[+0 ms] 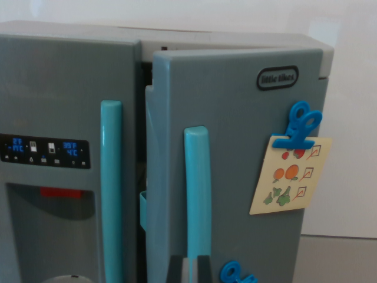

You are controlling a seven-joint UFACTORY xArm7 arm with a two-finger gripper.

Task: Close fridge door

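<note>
A grey toy fridge fills the wrist view. Its right door (235, 118) stands slightly ajar, its left edge swung out toward me with a dark gap beside it. The left door (59, 88) sits flush. Each door carries a turquoise vertical handle: the right door's handle (198, 188) and the left door's handle (111, 188). My gripper (188, 270) pokes up at the bottom edge, just below the right door's handle. Its two dark fingertips sit close together with only a thin pale strip between them, nothing held.
A blue clip (301, 127) pins a yellow picture card (290, 175) to the right door. A second blue clip (234, 274) sits low, next to my gripper. The left door has a display panel (45, 151) and dispenser recess (50, 230). White wall stands to the right.
</note>
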